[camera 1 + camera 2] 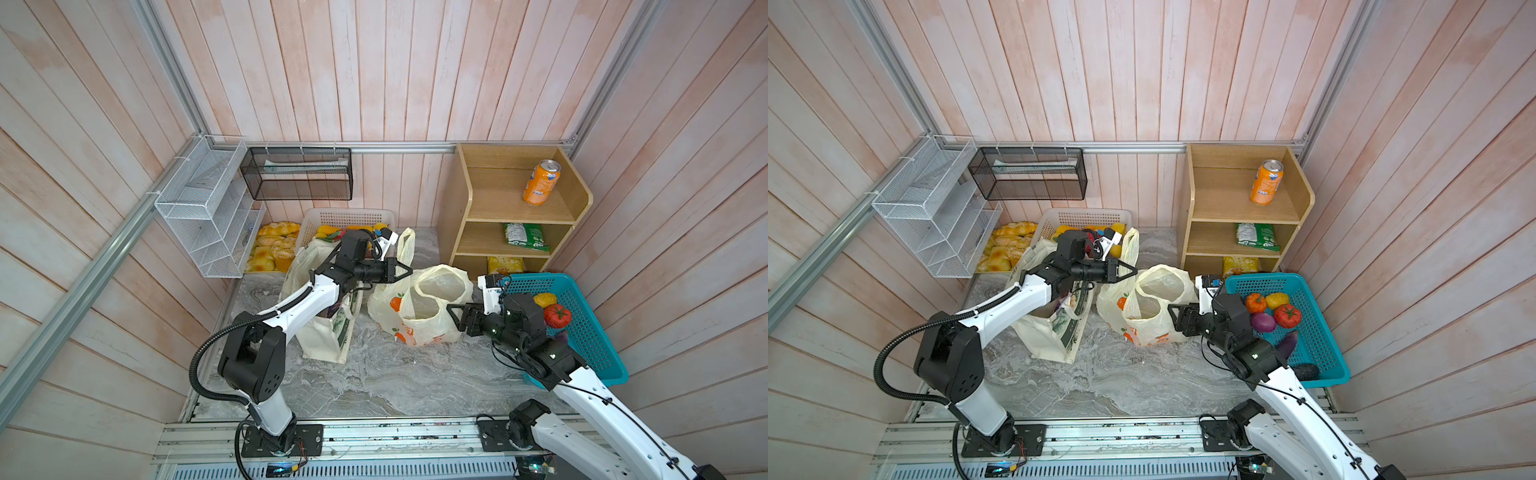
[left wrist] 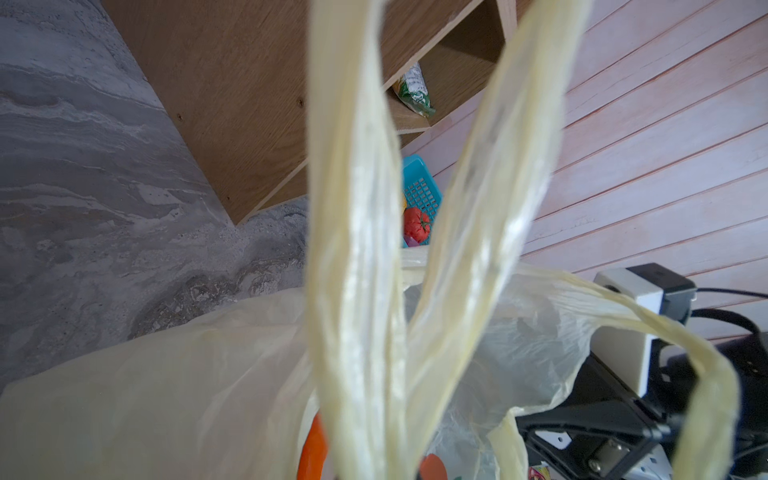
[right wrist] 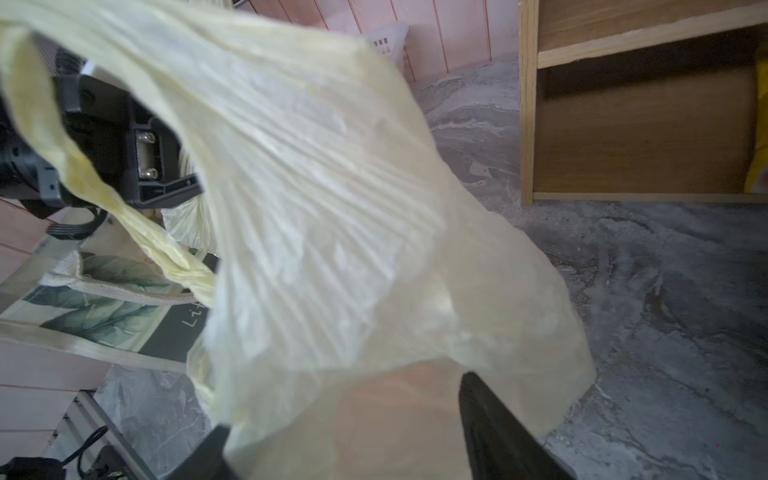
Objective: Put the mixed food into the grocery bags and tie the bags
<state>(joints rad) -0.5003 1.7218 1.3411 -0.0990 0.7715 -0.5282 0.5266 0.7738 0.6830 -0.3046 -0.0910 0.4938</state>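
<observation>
The pale-yellow plastic grocery bag (image 1: 419,324) (image 1: 1150,324) printed with oranges stands open mid-table. My left gripper (image 1: 409,272) (image 1: 1133,270) is shut on one loop handle (image 2: 357,249), which stands up from the jaws. My right gripper (image 1: 455,318) (image 1: 1177,318) (image 3: 347,401) is at the bag's near right rim. It is open, its fingers wide apart with bag film draped between them. The cream cloth tote (image 1: 324,332) (image 1: 1046,332) (image 3: 104,316) stands to the left, under my left arm. The mixed food is hidden from view.
A wooden shelf (image 1: 461,199) at the back right holds an orange soda can (image 1: 540,183) and a green snack packet (image 1: 525,237). A blue basket (image 1: 582,332) of toy vegetables sits right. A white basket (image 1: 345,218) and bread (image 1: 270,249) are at the back left.
</observation>
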